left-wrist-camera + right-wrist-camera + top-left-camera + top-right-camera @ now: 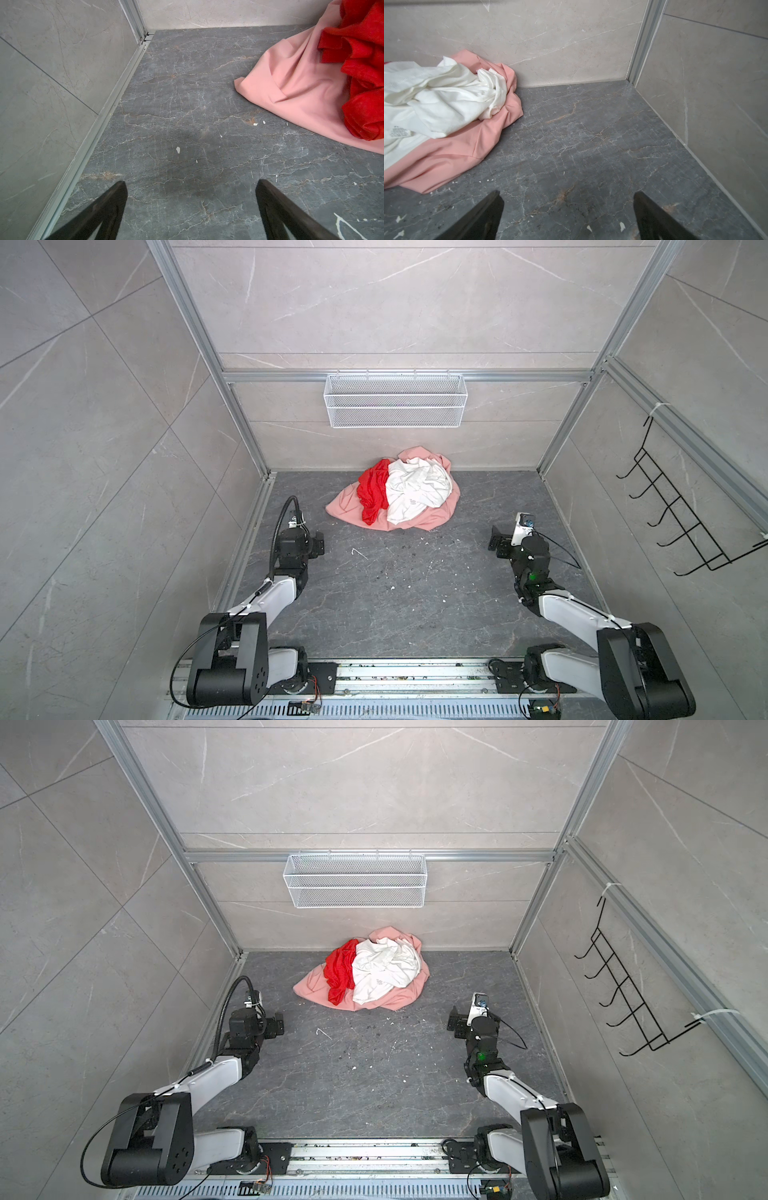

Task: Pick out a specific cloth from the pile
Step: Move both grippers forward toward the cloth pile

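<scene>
The pile lies at the back of the dark floor, against the rear wall. In it the cloth (373,493) (340,974) (363,72), bright red and crumpled, rests on the left part of a salmon-pink garment (343,506) (291,87) (467,149), beside a white garment (417,493) (436,99) with a printed label. My left gripper (318,545) (276,1025) (191,185) hovers open over bare floor, short of the pile's left side. My right gripper (496,541) (455,1021) (568,195) is open too, near the pile's right side. Neither touches fabric.
A white mesh basket (395,406) hangs on the rear wall above the pile. A black wire hook rack (681,514) is mounted on the right wall. Aluminium frame rails (108,116) edge the floor on the left. Small white flecks dot the floor (395,585).
</scene>
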`<state>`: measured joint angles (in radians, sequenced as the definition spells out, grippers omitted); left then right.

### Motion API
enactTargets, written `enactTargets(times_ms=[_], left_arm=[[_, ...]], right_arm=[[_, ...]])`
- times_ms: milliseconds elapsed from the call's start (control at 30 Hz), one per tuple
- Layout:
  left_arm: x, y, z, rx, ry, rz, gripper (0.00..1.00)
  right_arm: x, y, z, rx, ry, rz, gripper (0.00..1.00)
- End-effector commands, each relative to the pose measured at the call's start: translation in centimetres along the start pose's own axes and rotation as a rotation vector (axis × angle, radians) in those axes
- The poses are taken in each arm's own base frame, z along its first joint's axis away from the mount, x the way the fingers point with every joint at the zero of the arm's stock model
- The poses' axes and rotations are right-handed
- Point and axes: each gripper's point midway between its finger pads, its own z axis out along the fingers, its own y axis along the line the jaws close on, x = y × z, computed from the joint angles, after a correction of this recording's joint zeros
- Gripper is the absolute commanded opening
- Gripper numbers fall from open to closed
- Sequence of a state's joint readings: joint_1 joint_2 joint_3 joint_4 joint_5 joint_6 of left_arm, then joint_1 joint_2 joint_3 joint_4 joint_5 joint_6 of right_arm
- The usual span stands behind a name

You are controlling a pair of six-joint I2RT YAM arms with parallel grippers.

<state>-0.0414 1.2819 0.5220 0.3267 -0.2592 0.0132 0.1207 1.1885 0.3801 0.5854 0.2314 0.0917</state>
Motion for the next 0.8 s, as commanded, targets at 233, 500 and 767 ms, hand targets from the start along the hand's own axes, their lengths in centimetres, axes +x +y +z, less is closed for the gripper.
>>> enactTargets(times_ms=[233, 500, 767], left_arm=[[-3.6, -1.9, -0.1, 0.107, 0.028, -0.121, 0.98], [-4.7, -4.5, 0.9, 0.228, 0.091, -0.173, 0.91], [-6.1, -7.3, 1.1, 0.352, 0.115, -0.218, 0.92]], right_arm=[[-1.3, 3.9, 1.0, -0.121, 0.142, 0.154, 0.99], [-1.2, 8.9, 1.9, -0.226, 0.188, 0.13, 1.0], [-0.5, 12.4, 2.2, -0.298, 0.217, 0.091, 0.99]])
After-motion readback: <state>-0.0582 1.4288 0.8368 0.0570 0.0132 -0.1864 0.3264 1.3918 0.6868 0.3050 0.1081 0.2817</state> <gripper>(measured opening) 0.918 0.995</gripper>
